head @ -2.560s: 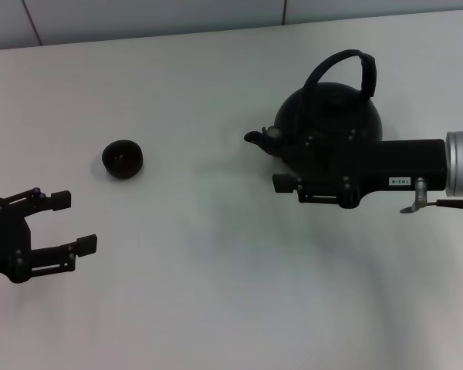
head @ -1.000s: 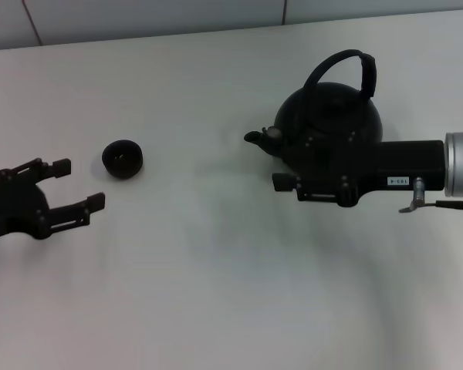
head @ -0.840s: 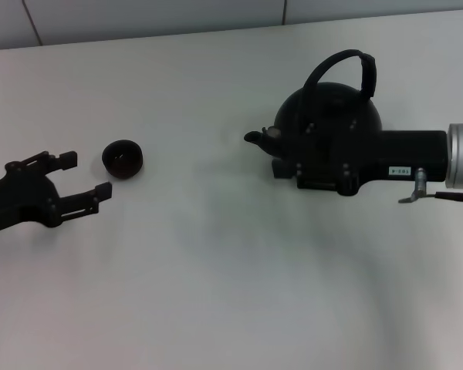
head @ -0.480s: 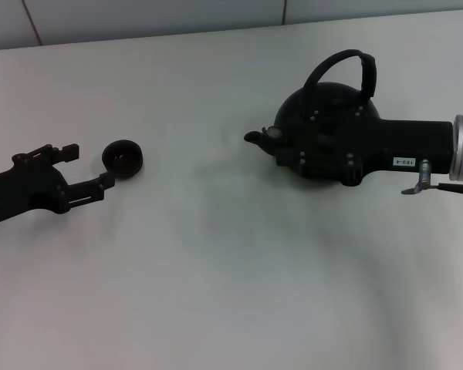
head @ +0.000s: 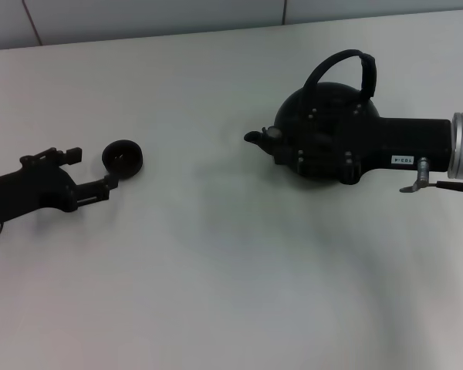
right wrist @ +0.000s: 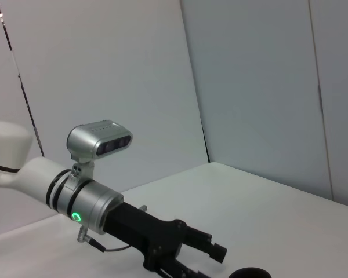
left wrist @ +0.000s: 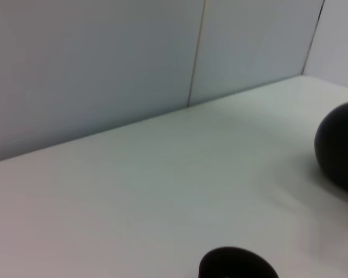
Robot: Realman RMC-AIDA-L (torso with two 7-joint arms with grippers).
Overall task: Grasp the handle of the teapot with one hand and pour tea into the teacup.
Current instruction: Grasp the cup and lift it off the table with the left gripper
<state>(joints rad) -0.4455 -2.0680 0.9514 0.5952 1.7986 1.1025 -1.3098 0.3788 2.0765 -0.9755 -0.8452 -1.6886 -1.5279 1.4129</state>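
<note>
The teapot [head: 328, 127] stands on the white table [head: 216, 293] at the right, spout pointing left, its handle [head: 347, 68] arching free above. The right gripper [head: 316, 158] lies across the pot's front, black on black, so whether its fingers are spread or closed cannot be told. At the left, the cup [head: 123, 159] sits well apart from the pot. The left gripper [head: 92, 171] is just beside the cup, fingers spread wide and holding nothing.
</note>
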